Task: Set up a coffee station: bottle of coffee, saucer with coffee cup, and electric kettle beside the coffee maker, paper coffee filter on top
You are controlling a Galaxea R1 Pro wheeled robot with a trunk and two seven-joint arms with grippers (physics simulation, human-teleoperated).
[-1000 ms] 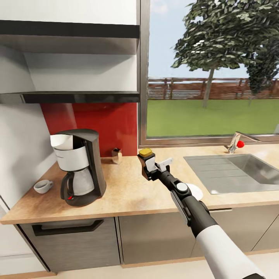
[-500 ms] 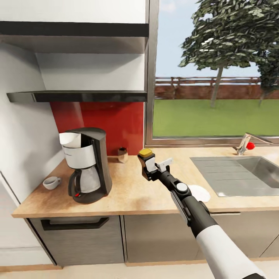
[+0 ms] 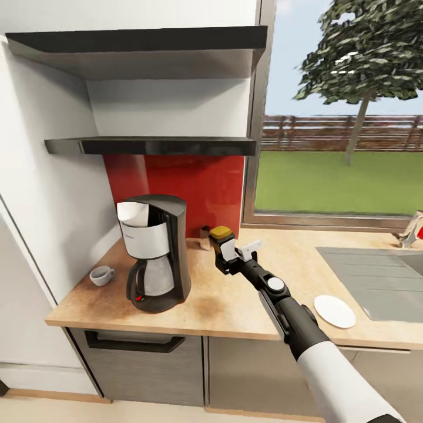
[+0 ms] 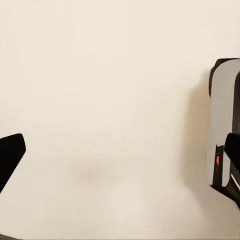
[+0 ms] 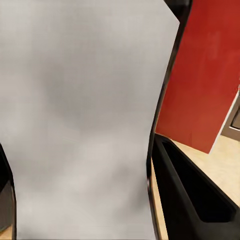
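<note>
Right pincer (image 3: 230,257) clenched on small dark bottle (image 3: 223,245), yellow cap, white label, raised over worktop (image 3: 235,305), coffee maker (image 3: 156,252) left, saucer (image 3: 334,311) right.

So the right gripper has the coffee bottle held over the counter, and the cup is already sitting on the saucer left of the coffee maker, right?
Not quite. The right gripper does hold the bottle of coffee over the countertop, and the coffee cup is left of the coffee maker, but it stands bare on the wood. The saucer lies apart, near the sink, as the head view shows.
</note>
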